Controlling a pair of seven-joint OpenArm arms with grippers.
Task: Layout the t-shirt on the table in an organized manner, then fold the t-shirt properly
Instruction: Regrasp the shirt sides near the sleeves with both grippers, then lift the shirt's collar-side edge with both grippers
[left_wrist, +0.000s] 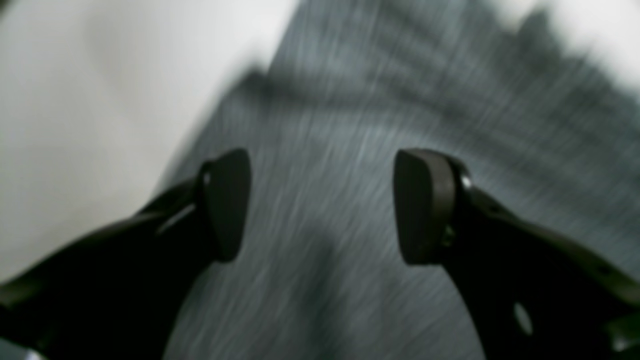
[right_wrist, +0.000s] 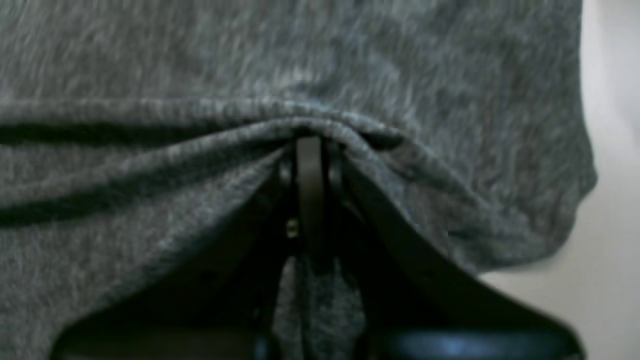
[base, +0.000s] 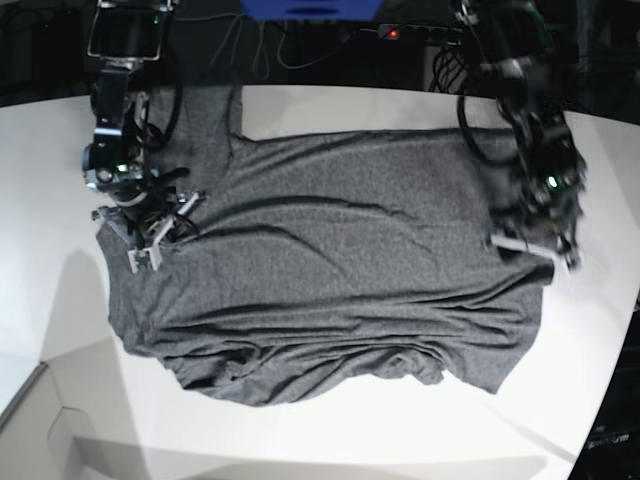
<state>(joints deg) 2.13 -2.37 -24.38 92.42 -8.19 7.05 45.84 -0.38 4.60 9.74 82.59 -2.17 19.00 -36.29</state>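
The dark heather-grey t-shirt (base: 340, 270) lies spread across the white table (base: 300, 440), with wrinkles along its near edge. At the shirt's left edge in the base view, my right gripper (base: 150, 235) is shut on the fabric. The right wrist view shows that gripper (right_wrist: 310, 145) pinching a raised fold of the t-shirt (right_wrist: 150, 60). My left gripper (base: 535, 250) hovers at the shirt's right edge in the base view. Seen from the left wrist, it (left_wrist: 322, 207) stands open over blurred t-shirt fabric (left_wrist: 350, 100), with nothing between its fingers (left_wrist: 227, 205).
One sleeve (base: 205, 115) lies at the back left near the right arm's base. Cables and a power strip (base: 395, 33) run behind the table's far edge. Bare table (left_wrist: 75, 100) shows beside the shirt. The table edge drops off at the front left (base: 40, 430).
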